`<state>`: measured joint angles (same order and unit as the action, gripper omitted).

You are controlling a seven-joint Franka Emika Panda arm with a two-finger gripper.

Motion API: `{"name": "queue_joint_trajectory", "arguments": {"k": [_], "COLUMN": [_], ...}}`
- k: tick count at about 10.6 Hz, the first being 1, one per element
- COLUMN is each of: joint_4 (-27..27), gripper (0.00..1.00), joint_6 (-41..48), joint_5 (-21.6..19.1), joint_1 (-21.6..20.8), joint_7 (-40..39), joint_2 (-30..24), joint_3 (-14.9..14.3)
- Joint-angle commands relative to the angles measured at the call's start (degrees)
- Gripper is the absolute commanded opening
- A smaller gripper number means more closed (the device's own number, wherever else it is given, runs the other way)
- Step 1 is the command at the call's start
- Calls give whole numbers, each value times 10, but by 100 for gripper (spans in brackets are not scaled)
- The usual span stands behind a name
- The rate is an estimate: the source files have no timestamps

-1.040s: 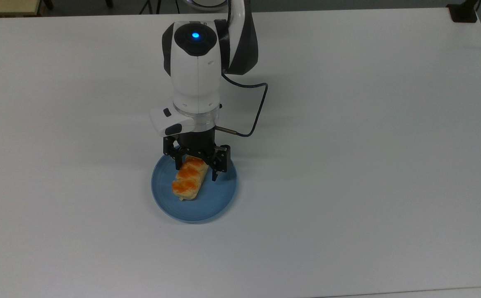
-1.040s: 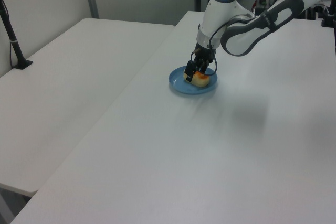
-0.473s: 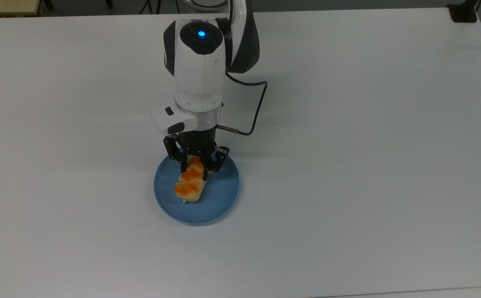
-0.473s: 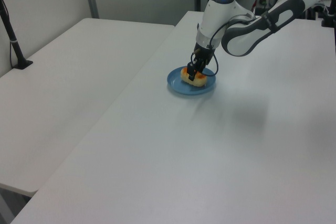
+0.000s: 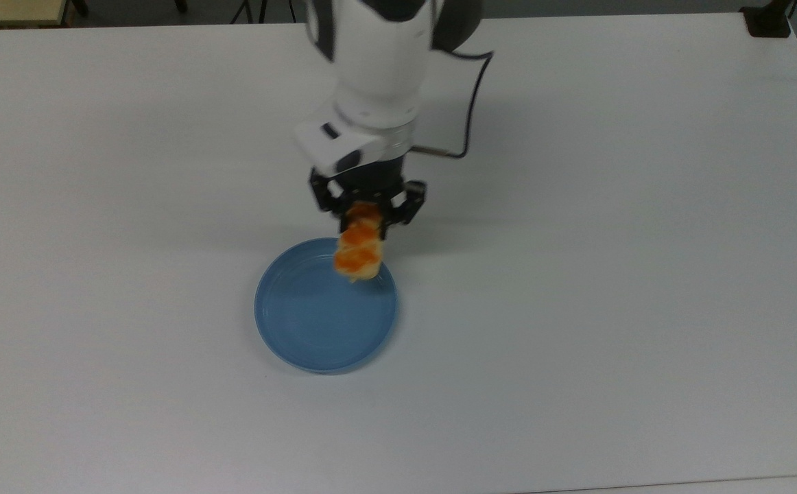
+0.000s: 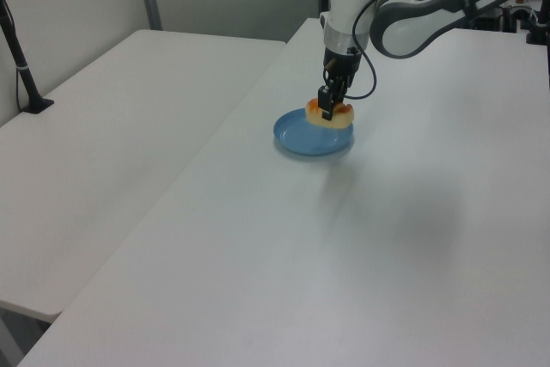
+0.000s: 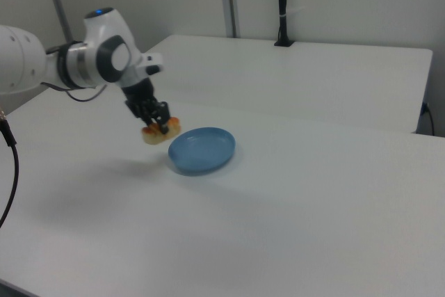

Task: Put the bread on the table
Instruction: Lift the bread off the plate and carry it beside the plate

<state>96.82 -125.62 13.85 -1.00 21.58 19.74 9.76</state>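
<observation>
- Orange-glazed and pale beige, the bread point(image 5: 359, 250) hangs in the air, pinched around its middle between the closed fingers of the gripper point(image 5: 365, 218), clear of the blue plate point(image 5: 316, 322).
- In the top view one end of the roll overlaps the plate's far rim; in the right view it hangs just beside the plate's rim, on the right view's left, above the table point(image 7: 292, 213).
- The arm point(image 6: 404, 15) reaches in from the left view's upper right, its white wrist turned straight down so the gripper point(image 6: 328, 107) points at the tabletop.
- A black cable point(image 5: 470, 103) loops from the wrist.
- The plate point(image 7: 201, 149) lies bare on the matte white surface.
</observation>
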Motion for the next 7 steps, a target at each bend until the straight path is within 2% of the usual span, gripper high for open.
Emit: {"name": "queue_joint_trajectory", "arguments": {"k": [1,2,3,5,7], "joint_4": [16,16,17,16,16], "gripper": [54,54,54,54,54], "joint_6": [25,21,19,-6,-14], "joint_5": [3,3,6,11,33], "joint_1": [-6,-15,-36,-48,-61], "joint_7": [18,37,61,106,108], "joint_2": [-10,-3,8,37,63], "joint_3": [67,77,77,77,77]}}
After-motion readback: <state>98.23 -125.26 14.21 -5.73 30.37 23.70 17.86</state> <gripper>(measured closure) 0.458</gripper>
